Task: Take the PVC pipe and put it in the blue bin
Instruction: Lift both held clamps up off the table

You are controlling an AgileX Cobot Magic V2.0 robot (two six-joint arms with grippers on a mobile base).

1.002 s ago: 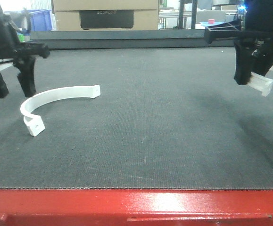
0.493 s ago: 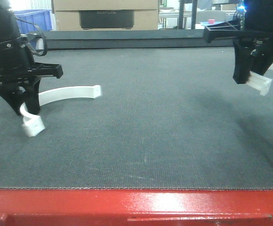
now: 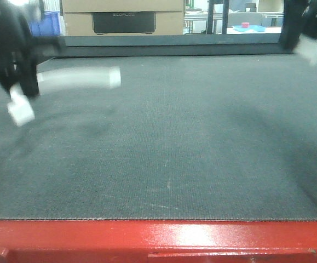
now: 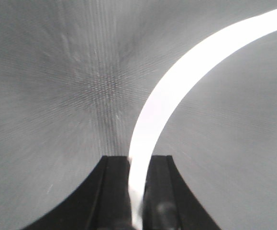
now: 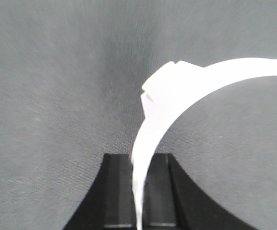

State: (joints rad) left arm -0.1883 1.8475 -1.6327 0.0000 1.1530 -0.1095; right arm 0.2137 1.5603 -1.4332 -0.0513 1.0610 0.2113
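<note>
**Raised off the mat: both white pieces are now carried higher than before**

Since the earlier frame the curved PVC pipe (image 3: 76, 78) has been lifted from the dark mat (image 3: 191, 142) and is now held in the air at the left, blurred by motion. It is clamped by the left gripper (image 3: 22, 92), whose jaws are seen in the wrist view pressed narrowly against both faces of the strip near one end.

The right gripper (image 3: 303, 35) has also been raised, almost out of the top right corner. A second white piece (image 5: 176, 91) is pinched between its jaws in the same narrow way.

The blue bin (image 3: 50, 23) is seen far back at the upper left, partly hidden behind the left arm. A cardboard box (image 3: 76, 24) stands beside it, beyond the mat's far rail. A red edge (image 3: 158, 241) is seen along the near side.
</note>
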